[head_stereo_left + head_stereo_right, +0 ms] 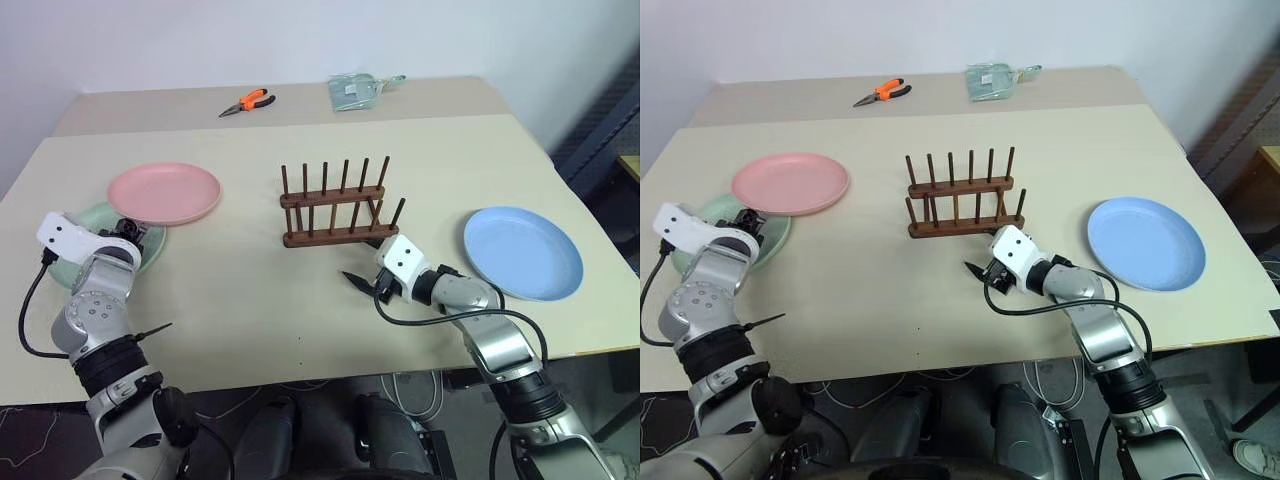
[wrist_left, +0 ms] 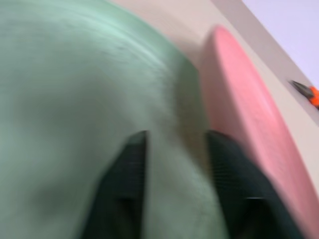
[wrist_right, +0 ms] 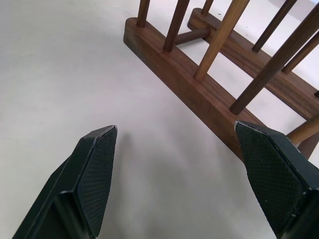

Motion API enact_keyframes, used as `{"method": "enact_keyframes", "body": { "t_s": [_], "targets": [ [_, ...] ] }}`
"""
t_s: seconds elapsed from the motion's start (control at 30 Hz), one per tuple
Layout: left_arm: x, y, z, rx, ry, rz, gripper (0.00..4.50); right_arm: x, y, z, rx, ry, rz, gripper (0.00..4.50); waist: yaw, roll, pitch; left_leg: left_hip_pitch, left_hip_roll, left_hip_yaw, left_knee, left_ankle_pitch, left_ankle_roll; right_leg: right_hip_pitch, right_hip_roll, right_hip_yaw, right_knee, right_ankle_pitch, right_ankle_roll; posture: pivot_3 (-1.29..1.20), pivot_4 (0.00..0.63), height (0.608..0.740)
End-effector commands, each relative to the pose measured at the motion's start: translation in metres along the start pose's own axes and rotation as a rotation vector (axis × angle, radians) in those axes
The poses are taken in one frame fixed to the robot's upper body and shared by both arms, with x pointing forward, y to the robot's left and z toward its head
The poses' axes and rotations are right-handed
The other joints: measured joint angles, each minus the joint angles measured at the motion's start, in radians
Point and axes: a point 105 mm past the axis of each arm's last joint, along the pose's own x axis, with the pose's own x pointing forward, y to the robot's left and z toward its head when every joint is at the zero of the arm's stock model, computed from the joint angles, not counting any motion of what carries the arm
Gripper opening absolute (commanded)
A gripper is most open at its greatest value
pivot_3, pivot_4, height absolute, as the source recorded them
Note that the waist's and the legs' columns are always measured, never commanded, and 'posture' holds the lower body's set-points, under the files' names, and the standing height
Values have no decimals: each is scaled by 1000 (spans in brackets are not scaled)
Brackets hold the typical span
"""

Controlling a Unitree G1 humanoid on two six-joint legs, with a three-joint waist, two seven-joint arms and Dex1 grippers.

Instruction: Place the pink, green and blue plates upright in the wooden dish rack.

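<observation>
Table [image 1: 300, 310] scene: left gripper [image 2: 174, 164] open over green plate [image 1: 95, 222], left of frame; close squarely before lifting. Right gripper [image 3: 174, 174] open, empty.

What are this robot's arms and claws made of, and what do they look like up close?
Both arms are silver-grey metal segments with black ribbed joints. Each wrist carries a white block, and a black cable loops from it along the arm. The left claw and right claw each have two black fingers, wedge-shaped, with finely dotted pads on their inner faces.
</observation>
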Motion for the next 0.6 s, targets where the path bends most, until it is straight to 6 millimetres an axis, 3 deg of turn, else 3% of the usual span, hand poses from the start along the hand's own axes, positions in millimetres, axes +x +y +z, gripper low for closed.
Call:
{"method": "enact_keyframes", "body": {
  "t_s": [0.03,0.1,0.23,0.33,0.6],
  "targets": [
    [-10,-2,29,-62,-139,-29,3722,-5,-5,14,-33,-46,-18,3837,1,0,0,0,0,0,0,0,0,0,0,0,0,0,0,0,150,739],
    [-16,-9,39,-88,-199,-95,4475,-5,-3,13,-33,-44,-8,3837,3,0,0,0,0,0,0,0,0,0,0,0,0,0,0,0,150,739],
    [-26,-47,39,-14,-205,-285,4475,-3,-2,13,-34,-44,4,3837,6,0,0,0,0,0,0,0,0,0,0,0,0,0,0,0,150,739],
    [-24,-60,29,30,-163,-322,4475,-2,-2,14,-35,-46,6,3837,6,0,0,0,0,0,1,0,0,1,0,0,-1,0,0,0,150,739],
    [13,-44,6,-29,-38,-109,4475,-2,-3,14,-37,-45,-7,3837,1,-1,0,1,0,0,0,0,0,1,0,0,0,0,0,0,150,739]
  ]
}}
